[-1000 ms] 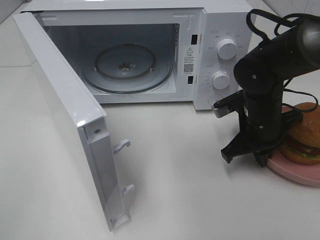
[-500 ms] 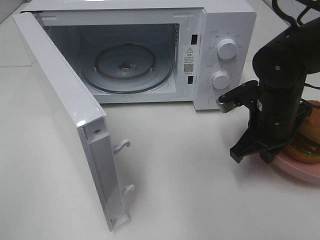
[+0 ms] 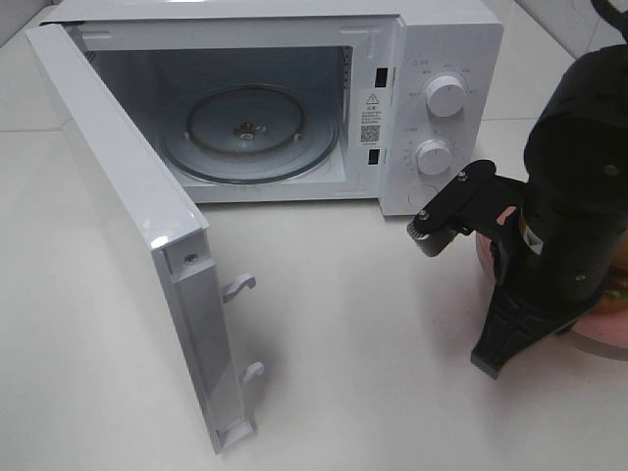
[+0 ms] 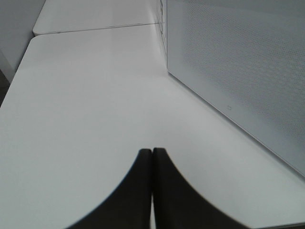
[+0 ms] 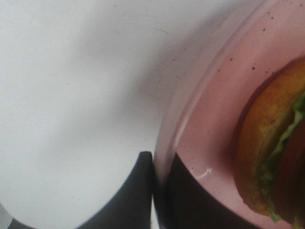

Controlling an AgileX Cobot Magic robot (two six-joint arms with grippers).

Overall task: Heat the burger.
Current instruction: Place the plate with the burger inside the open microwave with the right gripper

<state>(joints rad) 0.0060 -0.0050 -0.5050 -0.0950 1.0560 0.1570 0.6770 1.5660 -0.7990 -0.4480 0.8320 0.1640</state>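
Note:
The burger (image 5: 267, 157), with a golden-brown bun and green lettuce, lies on a pink plate (image 5: 214, 119). My right gripper (image 5: 153, 162) is shut on that plate's rim, with one finger outside the rim and one over the plate's inner face. In the exterior high view the right arm (image 3: 574, 216) covers the burger, and only slivers of the plate (image 3: 601, 340) show. My left gripper (image 4: 152, 151) is shut on nothing above the bare white table, beside the microwave's door. It does not show in the exterior high view.
The white microwave (image 3: 432, 39) stands at the back with its door (image 3: 118, 216) swung wide open to the left. Its glass turntable (image 3: 250, 128) carries nothing. Two knobs sit on the right panel, close to the right arm.
The right arm has moved right and toward the camera, growing larger in view. It now covers the burger and most of the plate. The left gripper's earlier state is not shown.

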